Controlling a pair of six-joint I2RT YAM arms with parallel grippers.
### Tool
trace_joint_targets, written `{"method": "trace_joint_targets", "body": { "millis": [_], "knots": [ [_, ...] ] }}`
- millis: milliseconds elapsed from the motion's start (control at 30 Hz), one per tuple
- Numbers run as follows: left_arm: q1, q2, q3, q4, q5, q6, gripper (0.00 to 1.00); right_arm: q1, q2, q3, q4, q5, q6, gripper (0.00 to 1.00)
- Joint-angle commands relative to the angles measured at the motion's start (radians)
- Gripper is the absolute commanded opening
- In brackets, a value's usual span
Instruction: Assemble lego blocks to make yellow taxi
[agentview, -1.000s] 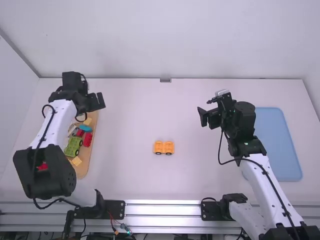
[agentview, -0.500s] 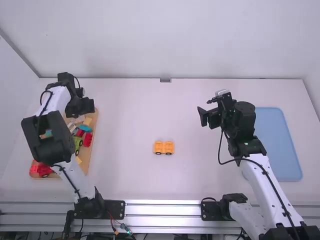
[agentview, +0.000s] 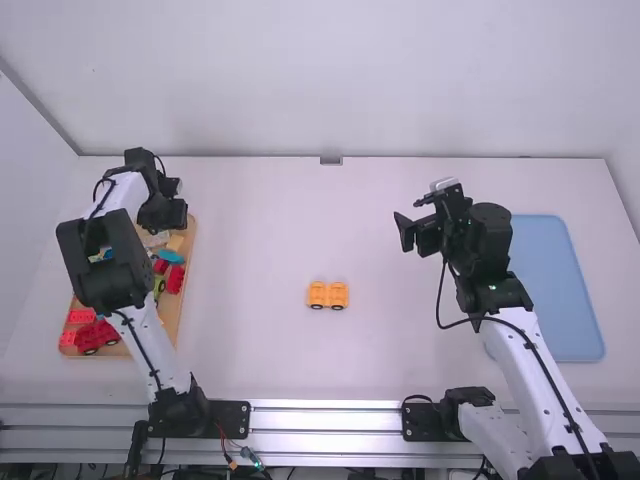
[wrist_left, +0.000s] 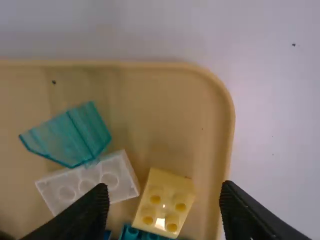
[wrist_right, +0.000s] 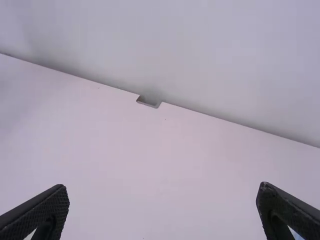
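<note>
Our left claw (wrist_left: 165, 192) and right claw (wrist_right: 162, 190) are spread. Above the pale-yellow studded plastic block (wrist_left: 163, 200) in the tan round-cornered tray (wrist_left: 230, 125), we should centre, lower straight, and avoid pinching the white plastic brick (wrist_left: 75, 181).

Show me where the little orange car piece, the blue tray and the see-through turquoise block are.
Orange car piece (agentview: 328, 294): high view, on the middle of its body.
Blue tray (agentview: 555, 290): high view, on its bare flat surface.
Turquoise block (wrist_left: 70, 136): left wrist view, on its see-through side.
</note>
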Motion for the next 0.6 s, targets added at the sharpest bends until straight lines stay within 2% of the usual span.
{"method": "trace_joint_targets", "body": {
  "millis": [0, 67, 567],
  "knots": [
    [-0.003, 0.008, -0.035, 0.01, 0.022, 0.038, 0.47, 0.003, -0.001, 0.039, 0.002, -0.016, 0.005, 0.99],
    [0.002, 0.008, -0.048, 0.028, 0.024, 0.037, 0.45, 0.003, -0.001, 0.039, 0.0, -0.017, 0.005, 0.99],
    [-0.002, 0.008, -0.129, 0.114, 0.016, 0.05, 0.46, 0.003, -0.001, 0.039, -0.001, -0.017, 0.005, 0.99]
  ]
}}
